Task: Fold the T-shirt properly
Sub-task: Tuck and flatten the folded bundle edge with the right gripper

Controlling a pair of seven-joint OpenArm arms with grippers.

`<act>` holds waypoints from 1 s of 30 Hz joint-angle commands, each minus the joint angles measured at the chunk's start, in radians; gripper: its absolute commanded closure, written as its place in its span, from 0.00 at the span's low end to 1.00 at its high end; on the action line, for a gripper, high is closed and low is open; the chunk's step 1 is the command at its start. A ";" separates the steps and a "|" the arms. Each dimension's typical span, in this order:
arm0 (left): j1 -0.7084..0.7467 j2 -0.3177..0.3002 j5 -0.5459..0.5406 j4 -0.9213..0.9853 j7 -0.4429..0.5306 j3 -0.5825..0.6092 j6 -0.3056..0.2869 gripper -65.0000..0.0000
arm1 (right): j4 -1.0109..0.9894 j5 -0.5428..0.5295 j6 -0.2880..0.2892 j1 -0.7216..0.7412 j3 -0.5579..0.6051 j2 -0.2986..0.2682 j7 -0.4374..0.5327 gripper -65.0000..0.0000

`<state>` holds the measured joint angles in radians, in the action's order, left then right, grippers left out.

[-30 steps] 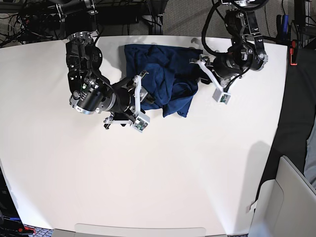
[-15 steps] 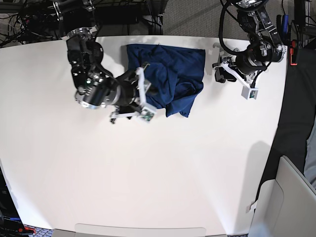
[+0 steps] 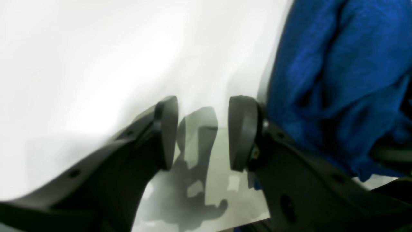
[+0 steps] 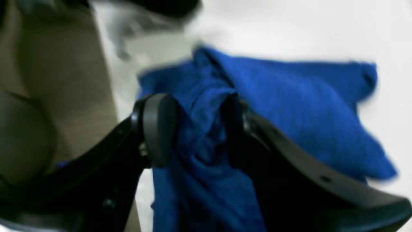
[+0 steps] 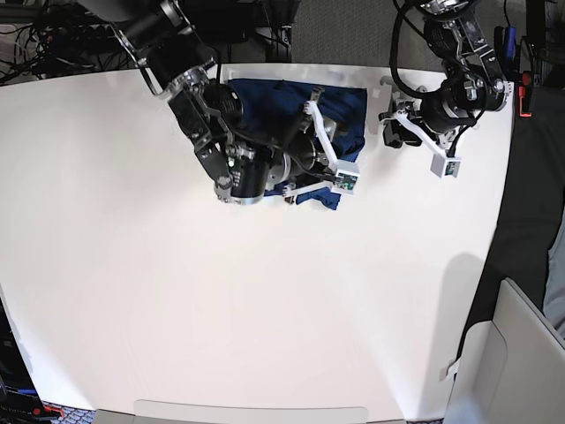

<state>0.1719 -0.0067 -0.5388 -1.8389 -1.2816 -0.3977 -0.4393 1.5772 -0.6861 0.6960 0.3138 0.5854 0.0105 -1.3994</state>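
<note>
Navy T-shirt (image 4: 289,106) bunched below right tool (image 4: 196,129), parted and empty; left tool (image 3: 202,132) parted, empty, beside shirt.

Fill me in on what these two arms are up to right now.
They are folding a navy T-shirt lying bunched at the far edge of the white table. The right gripper is over the shirt with its jaws open and empty. The left gripper hangs open and empty above bare table beside the shirt.

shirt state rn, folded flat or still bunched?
Bunched. The T-shirt lies crumpled at the table's far edge, a ridge of cloth below the right gripper's open fingers.
</note>
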 commanded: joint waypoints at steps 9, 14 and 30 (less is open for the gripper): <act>-0.007 -0.005 -0.014 -0.014 0.013 -0.008 -0.005 0.61 | -0.022 -0.195 0.002 0.034 -0.008 0.085 0.003 0.62; -0.007 -0.008 -0.014 -0.014 0.015 -0.008 -0.005 0.61 | 0.009 -0.183 0.002 0.083 -0.097 0.072 0.003 0.62; -0.013 -0.002 -0.014 -0.014 0.020 0.001 -0.005 0.61 | 0.394 0.595 0.002 -0.023 -0.031 -0.300 0.157 0.62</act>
<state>0.1673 -0.0006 -0.5381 -1.8385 -1.2743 -0.3973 -0.4423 1.9503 -0.0837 0.6964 0.2710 0.5598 -0.2863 -1.2594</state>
